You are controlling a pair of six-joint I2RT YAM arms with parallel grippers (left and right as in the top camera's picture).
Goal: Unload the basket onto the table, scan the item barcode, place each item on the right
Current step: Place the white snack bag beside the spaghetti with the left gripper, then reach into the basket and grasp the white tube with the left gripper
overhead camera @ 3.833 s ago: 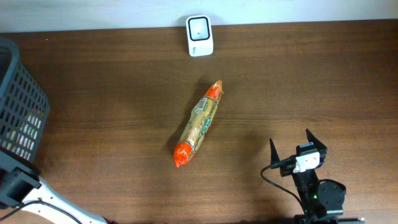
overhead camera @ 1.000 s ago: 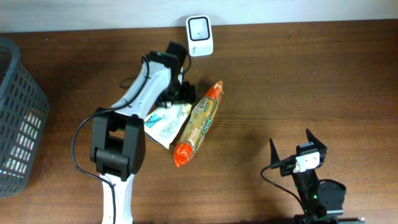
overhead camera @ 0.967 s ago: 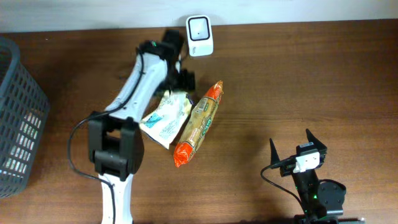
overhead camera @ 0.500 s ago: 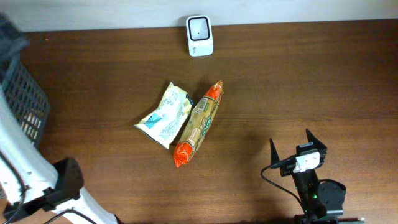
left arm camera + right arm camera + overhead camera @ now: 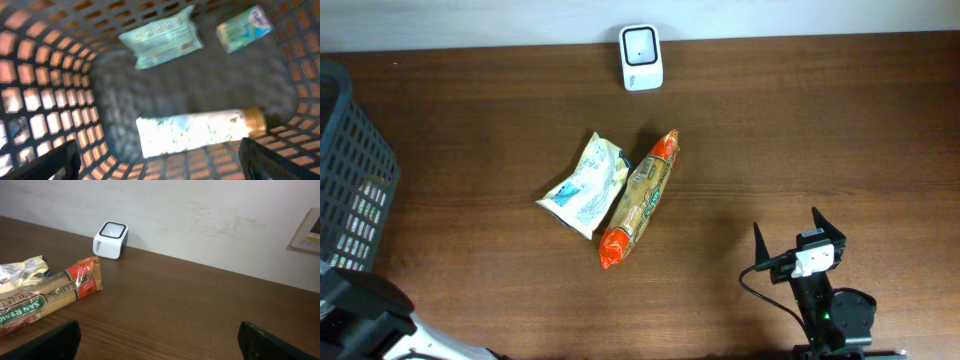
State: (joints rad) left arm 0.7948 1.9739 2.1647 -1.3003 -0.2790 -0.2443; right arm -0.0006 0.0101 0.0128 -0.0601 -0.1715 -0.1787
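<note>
The white barcode scanner (image 5: 641, 57) stands at the table's far edge, also seen as a white scanner (image 5: 111, 240) from the right wrist. A pale pouch (image 5: 585, 185) and a long pasta packet (image 5: 640, 200) with orange ends lie side by side mid-table. My left gripper (image 5: 162, 164) hangs open inside the grey basket (image 5: 45, 95), above a white bottle (image 5: 200, 131) with a gold cap, a teal pouch (image 5: 160, 42) and a small green pack (image 5: 245, 28). It holds nothing. My right gripper (image 5: 787, 225) stands open and empty near the front right.
The grey mesh basket (image 5: 350, 170) sits at the table's left edge. The left arm's base (image 5: 360, 320) shows at the bottom left corner. From the right wrist, the pasta packet (image 5: 45, 300) and pale pouch (image 5: 22, 270) lie to the left.
The left arm was by the scanner over the pale pouch, let it go beside the pasta packet, and swung back left into the basket. The right arm has not moved.
</note>
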